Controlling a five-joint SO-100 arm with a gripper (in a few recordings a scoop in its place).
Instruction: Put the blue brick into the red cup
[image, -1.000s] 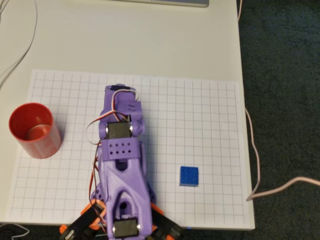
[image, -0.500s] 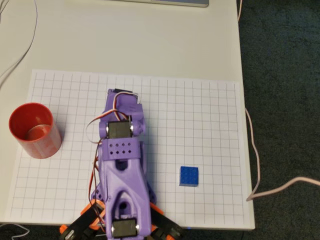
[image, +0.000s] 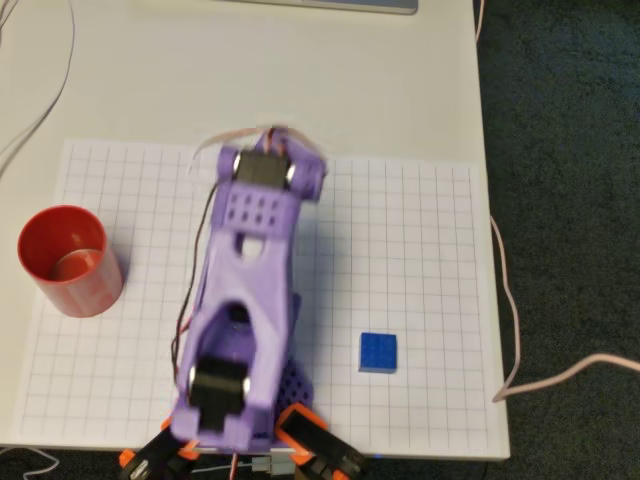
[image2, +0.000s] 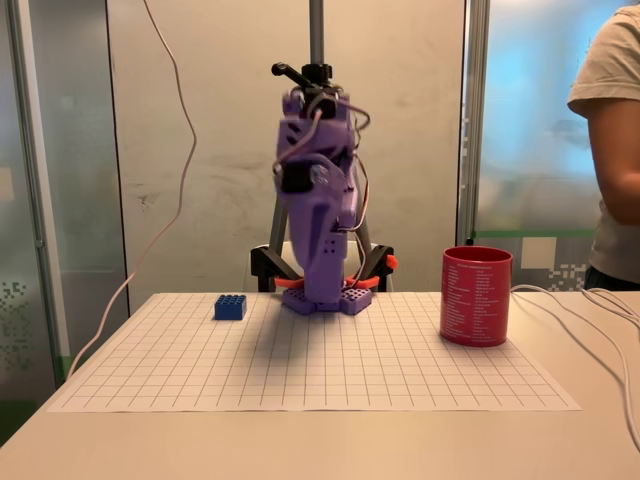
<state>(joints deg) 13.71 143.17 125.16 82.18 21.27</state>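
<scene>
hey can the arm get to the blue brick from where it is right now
Probably yes. The blue brick lies alone on open grid paper near the arm's base, with nothing beside it; the red cup stands far off on the other side.

In the overhead view, the purple arm (image: 245, 310) is now stretched further up the grid sheet (image: 420, 230) than a second ago, its upper end carried from near the sheet's far edge to just past it. The black motor block, earlier seen mid-arm, is now seen at the arm's upper end, and another near the base.
</scene>
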